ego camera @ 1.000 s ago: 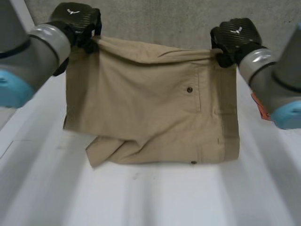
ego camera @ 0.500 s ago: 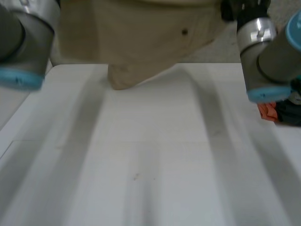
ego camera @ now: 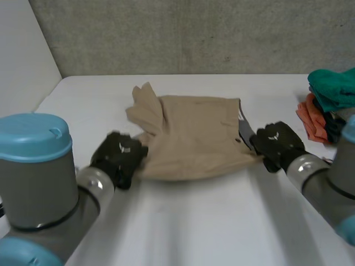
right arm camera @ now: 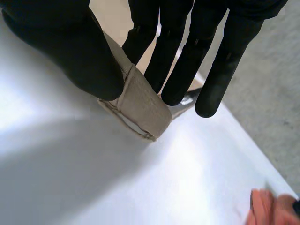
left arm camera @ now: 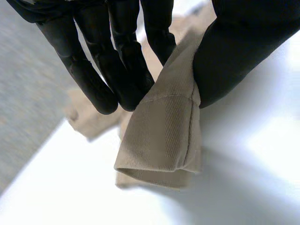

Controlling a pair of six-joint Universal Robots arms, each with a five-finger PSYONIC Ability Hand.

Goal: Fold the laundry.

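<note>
A pair of khaki shorts [ego camera: 194,133] lies on the white tabletop [ego camera: 222,221], about midway between its left and right edges and nearer the far edge than the near one. The cloth is mostly flat, with one bunched, crumpled part at its far left. The left hand [ego camera: 119,155] is at the near left corner of the shorts. In the left wrist view its fingers [left arm camera: 117,70] and thumb pinch a folded, hemmed piece of the cloth, which hangs just above the tabletop. The right hand [ego camera: 275,143] is at the near right corner. In the right wrist view its thumb and fingers [right arm camera: 173,70] grip a thick seamed edge of the shorts close to the tabletop. A pile of clothes [ego camera: 327,105], teal over orange and dark pieces, sits at the tabletop's right edge, apart from the shorts.
</note>
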